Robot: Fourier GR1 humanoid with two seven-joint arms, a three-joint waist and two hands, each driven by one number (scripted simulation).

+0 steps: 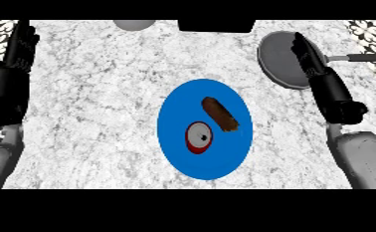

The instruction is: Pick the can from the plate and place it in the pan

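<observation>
Checking progress: nothing done yet. The can [197,136] sits on the blue plate [220,162], mid-table, in the plate's lower-left part. A brown oblong piece [221,113] lies just beside it, up and to the right; can't tell if they touch.

The pan [277,61] is at the far right of the table [95,106], well apart from the plate, with its handle [357,57] pointing right.

The right hand [312,61] shows over the pan's right part, fingers [301,44] straight and close together, holding nothing. The left hand [21,52] rests at the left edge, fingers up and relaxed, also empty.

Left to do is everything: reach to the plate, grasp the can, lift, carry right and set it in the pan.

Can orientation: the pale round lid faces up toward the view, with a red sliver of side wall along its lower-left. I read it as standing upright, long axis roughly vertical. No horizontal heading to line up with, so a side grasp should work from any free side. The brown piece crowds the upper-right side, so I'd come in from below or the left.
</observation>
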